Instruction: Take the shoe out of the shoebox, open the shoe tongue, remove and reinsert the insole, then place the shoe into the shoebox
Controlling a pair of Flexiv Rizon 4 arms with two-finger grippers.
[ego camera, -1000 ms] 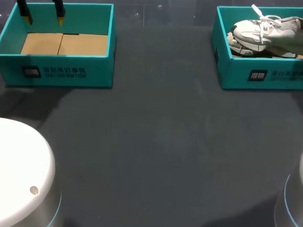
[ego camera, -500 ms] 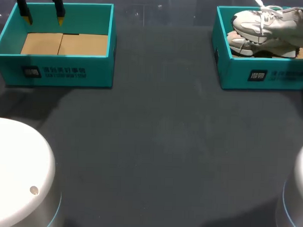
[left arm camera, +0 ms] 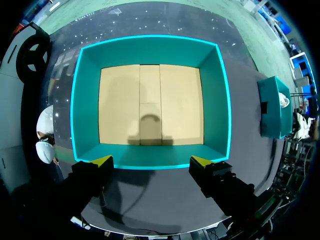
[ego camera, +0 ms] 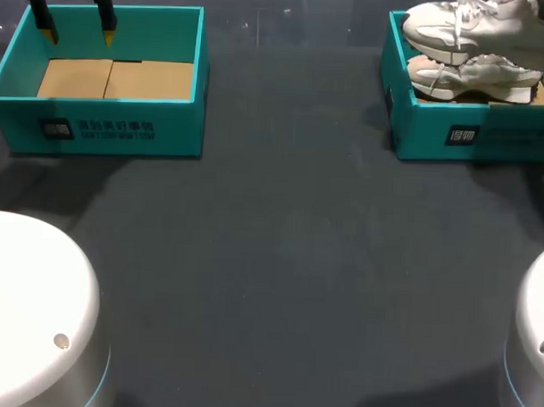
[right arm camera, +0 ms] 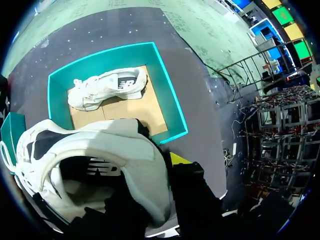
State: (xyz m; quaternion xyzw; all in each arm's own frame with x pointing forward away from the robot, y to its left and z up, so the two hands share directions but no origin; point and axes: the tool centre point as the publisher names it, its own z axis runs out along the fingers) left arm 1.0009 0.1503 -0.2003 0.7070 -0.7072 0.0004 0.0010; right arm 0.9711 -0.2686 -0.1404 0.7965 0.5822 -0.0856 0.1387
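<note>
- right gripper is clamped on the heel collar of the shoe. One yellow tip sits outside the heel, and the other finger looks to be down inside.
- shoe hangs just above the shoebox, toe toward the table's middle. A second shoe lies on the cardboard floor under it.
- I'd call this the take-out step, nearly done. Next it needs to clear the box wall and go sole-down on the table so the tongue can be opened.
- left gripper is spread wide with nothing in it, hovering over one wall of the other teal box.
- table is dark and matte. The stretch between the boxes looks like decent working room.
</note>
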